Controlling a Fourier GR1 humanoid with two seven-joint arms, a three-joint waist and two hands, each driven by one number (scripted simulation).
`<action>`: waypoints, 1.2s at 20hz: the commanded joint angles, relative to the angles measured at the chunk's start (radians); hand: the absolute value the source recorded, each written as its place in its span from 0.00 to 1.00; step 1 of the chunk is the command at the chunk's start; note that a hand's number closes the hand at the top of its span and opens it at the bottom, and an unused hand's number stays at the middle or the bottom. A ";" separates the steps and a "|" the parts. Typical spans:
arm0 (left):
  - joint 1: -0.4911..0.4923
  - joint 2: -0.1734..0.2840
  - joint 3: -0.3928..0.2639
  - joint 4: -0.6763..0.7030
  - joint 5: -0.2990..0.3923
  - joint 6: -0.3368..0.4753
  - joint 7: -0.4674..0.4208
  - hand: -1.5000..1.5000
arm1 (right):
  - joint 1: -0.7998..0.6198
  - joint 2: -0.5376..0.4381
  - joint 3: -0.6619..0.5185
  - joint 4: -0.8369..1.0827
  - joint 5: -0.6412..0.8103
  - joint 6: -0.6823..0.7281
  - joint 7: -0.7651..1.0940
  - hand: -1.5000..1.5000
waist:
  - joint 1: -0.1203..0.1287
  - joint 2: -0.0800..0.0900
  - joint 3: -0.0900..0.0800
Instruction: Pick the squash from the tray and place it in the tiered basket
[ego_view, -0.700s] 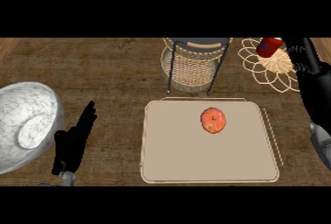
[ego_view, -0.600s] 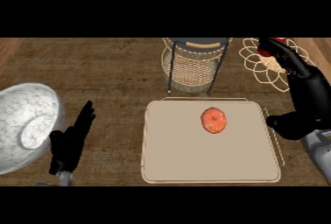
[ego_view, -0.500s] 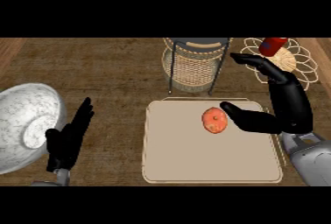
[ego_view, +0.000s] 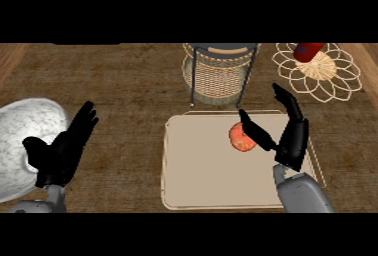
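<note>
The squash (ego_view: 241, 137), small and orange, lies on the beige tray (ego_view: 207, 185) near its far side. My right hand (ego_view: 289, 140) stands open over the tray just right of the squash, thumb stretched toward it and partly covering its right edge; whether the thumb touches it I cannot tell. The tiered basket (ego_view: 218, 72), a wire and wicker stand, rises just beyond the tray's far edge. My left hand (ego_view: 63, 150) rests open at the left, fingers up, over the wooden counter.
A white speckled bowl (ego_view: 18, 132) sits at the left edge, partly behind my left hand. At the far right a wire trivet (ego_view: 325, 75) carries a red object (ego_view: 308, 50). Bare wooden counter lies between my left hand and the tray.
My right hand has swung in from the far right edge to the tray, ending beside the squash. The left hand shifted slightly. The squash has not moved.
</note>
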 joint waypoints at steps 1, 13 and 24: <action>-0.035 0.042 0.060 0.034 0.056 -0.073 -0.004 0.50 | 0.026 0.086 0.074 0.077 0.246 -0.188 0.093 0.00 | 0.003 -0.002 0.002; -0.007 0.042 0.053 -0.001 0.050 -0.051 0.040 0.50 | -0.001 -0.012 0.178 0.154 0.627 0.475 0.680 0.00 | -0.009 -0.016 -0.010; -0.042 0.023 0.050 0.022 0.043 -0.064 0.043 0.50 | -0.309 0.156 0.224 -0.023 0.667 0.980 1.300 0.00 | 0.005 -0.005 0.003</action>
